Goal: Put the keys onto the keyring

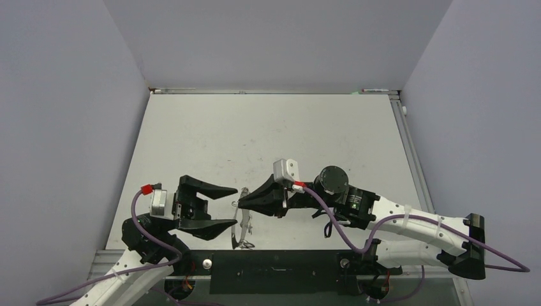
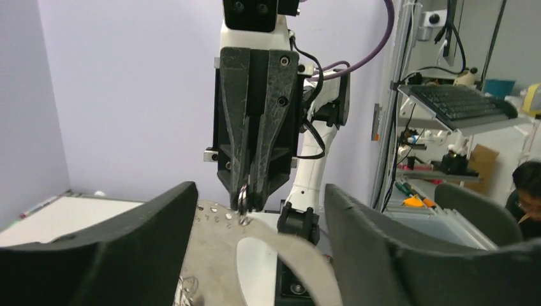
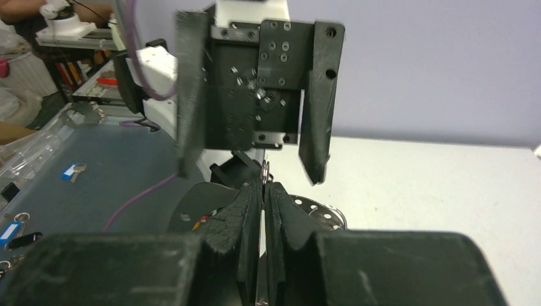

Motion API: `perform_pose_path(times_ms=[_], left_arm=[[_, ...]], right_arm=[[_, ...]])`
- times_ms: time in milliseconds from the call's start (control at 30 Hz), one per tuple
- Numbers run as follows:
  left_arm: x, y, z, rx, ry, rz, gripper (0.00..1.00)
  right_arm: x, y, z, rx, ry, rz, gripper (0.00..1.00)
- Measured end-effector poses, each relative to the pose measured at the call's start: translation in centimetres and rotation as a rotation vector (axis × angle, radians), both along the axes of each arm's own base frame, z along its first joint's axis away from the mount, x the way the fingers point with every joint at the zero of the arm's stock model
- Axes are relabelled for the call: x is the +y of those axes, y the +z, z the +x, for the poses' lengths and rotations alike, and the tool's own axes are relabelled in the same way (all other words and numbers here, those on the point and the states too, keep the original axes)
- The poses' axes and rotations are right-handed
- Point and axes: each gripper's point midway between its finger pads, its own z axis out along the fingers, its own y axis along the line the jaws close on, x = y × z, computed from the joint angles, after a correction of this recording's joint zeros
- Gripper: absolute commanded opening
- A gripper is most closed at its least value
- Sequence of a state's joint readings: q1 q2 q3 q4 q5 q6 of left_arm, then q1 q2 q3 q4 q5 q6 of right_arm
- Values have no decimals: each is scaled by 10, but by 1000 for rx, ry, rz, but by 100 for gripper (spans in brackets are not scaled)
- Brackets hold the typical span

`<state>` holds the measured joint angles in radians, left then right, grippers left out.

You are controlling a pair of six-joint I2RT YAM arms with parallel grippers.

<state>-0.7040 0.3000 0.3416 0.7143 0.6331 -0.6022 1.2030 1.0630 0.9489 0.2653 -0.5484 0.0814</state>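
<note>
Silvery keyring [image 3: 265, 171] pinched in right claw [image 3: 263, 189]; left claw [image 1: 236, 206] spread wide.

Top camera: high behind me, looking down on pale grey tabletop [image 1: 255, 140]. Wrist cameras close, facing each other: left's shows black right gripper [image 2: 250, 203], right's black left gripper [image 3: 252, 171].

Black left gripper [image 1: 234, 206], black right gripper [image 1: 238, 203]; silvery keyring [image 1: 240, 224] glints in the right one, above the pale-grey table [image 1: 268, 134] (purple cable [image 1: 338, 231], red plug [image 1: 147, 189]).
</note>
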Motion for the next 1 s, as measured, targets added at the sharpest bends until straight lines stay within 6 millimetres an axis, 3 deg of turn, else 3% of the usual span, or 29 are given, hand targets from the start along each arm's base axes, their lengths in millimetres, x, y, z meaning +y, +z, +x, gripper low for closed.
perform_pose_path(times_ms=[100,200,467,667,800,1000], left_arm=[[4,0,5,20,48,4,89],[13,7,7,17,109,-4,94],[29,18,19,-5,282,55,85],[18,-20,49,70,357,209,80],[9,-49,63,130,368,302,78],[1,-63,70,165,357,354,69]], right_arm=[[2,-13,10,37,-52,-53,5],[2,-26,19,68,-109,-103,5],[-2,-25,39,120,-234,-134,5],[-4,-18,59,144,-350,-142,5],[-4,-27,70,162,-415,-174,5],[-6,-41,83,182,-491,-216,5]])
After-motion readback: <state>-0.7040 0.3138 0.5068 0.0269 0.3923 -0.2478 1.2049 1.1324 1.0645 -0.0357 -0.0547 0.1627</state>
